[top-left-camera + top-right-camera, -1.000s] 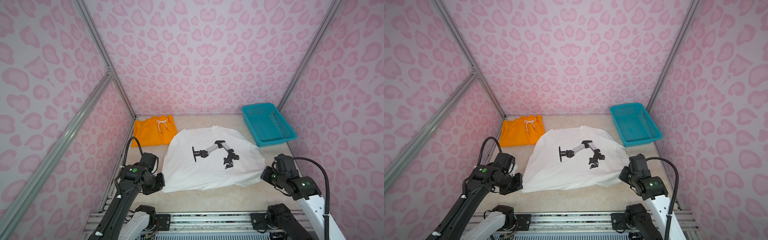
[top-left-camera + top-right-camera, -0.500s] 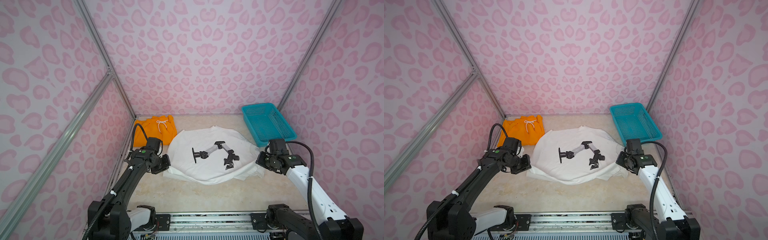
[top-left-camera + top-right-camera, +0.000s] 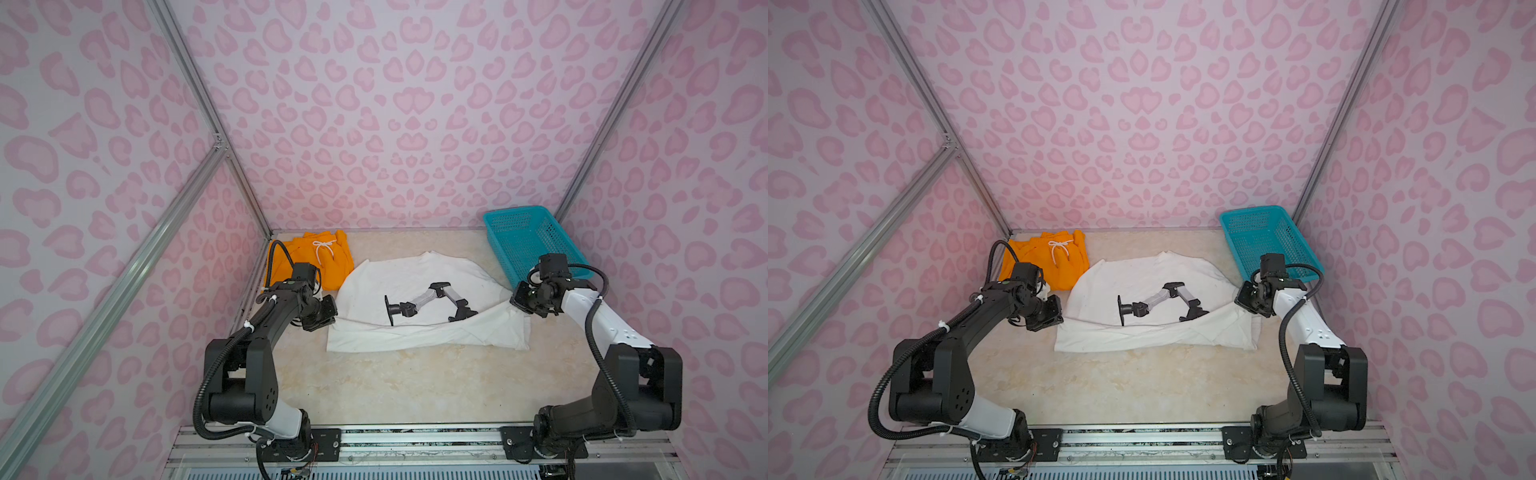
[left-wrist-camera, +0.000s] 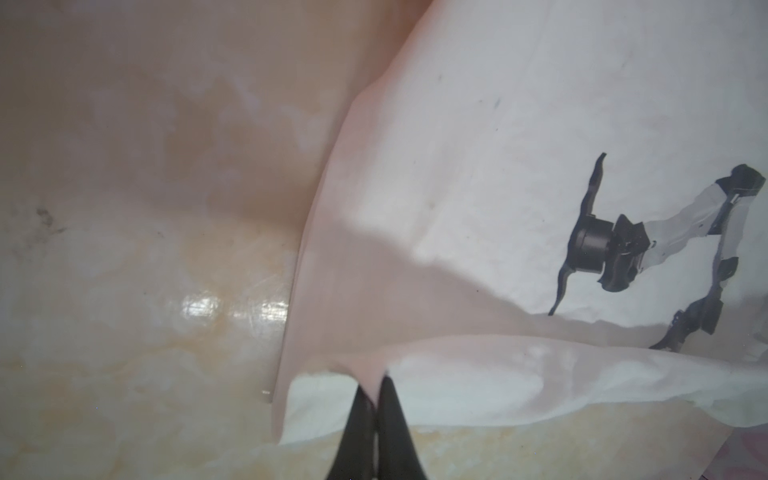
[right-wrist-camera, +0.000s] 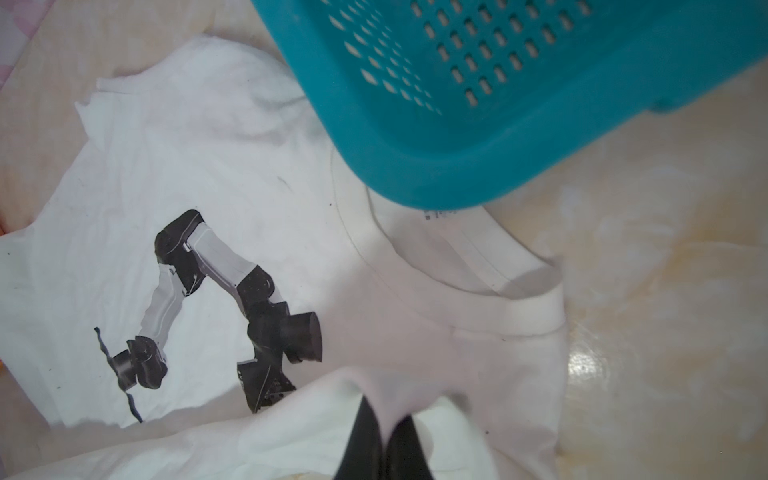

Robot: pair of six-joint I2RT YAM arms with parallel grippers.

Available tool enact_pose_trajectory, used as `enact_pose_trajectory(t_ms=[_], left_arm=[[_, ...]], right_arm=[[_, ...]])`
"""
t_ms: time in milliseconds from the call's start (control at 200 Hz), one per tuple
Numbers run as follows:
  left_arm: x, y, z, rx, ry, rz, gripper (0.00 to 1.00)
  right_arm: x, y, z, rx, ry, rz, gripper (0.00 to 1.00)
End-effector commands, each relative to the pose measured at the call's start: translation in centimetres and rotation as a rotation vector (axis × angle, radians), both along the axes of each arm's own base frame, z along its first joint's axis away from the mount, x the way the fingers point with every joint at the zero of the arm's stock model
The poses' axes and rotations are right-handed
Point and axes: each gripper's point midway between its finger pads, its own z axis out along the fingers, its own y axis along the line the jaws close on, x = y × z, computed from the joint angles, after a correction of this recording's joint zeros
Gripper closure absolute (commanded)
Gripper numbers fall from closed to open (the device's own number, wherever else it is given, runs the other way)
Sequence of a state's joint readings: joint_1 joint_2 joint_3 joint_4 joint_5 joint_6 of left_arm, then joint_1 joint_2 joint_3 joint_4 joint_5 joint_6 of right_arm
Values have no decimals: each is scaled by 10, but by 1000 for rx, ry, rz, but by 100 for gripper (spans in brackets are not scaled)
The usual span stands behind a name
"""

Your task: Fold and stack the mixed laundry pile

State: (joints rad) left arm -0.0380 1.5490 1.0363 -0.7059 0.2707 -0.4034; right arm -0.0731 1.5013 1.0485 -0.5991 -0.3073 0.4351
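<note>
— Where was the white T-shirt [image 3: 415,274] found?
— Spread on the worktop [image 3: 415,382], its near edge pinched at either end by the left end effector [image 4: 376,384] and the right end effector [image 5: 384,415].
— What was crowded against it?
— The orange shorts [image 3: 338,266] were laid at its far left; the teal basket [image 3: 523,241] was set just beside its collar.

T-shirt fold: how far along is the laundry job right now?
Done, it seems: the orange shorts lie flat, apparently folded, in the far left corner. In hand: the left tool and right tool are each shut on the near edge of the white T-shirt, raised partway over its print. Left: lay that fold down, finish folding the shirt, and stack both garments.
</note>
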Motion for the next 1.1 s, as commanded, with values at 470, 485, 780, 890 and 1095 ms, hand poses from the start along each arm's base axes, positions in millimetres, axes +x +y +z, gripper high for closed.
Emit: enact_pose_trajectory(t_ms=[470, 485, 780, 890, 1095], left_arm=[[41, 12, -9, 40, -48, 86, 67], [41, 12, -7, 43, -52, 87, 65], [6, 32, 9, 137, -56, 128, 43], [-28, 30, -12, 112, -9, 156, 47], [-54, 19, -47, 44, 21, 167, 51]], right_arm=[[46, 17, -11, -24, -10, 95, 66], [46, 16, -9, -38, -14, 94, 65], [2, -18, 18, -267, -8, 29, 50], [-35, -36, -5, -281, 46, -66, 50], [-69, -39, -52, -157, 136, -124, 51]])
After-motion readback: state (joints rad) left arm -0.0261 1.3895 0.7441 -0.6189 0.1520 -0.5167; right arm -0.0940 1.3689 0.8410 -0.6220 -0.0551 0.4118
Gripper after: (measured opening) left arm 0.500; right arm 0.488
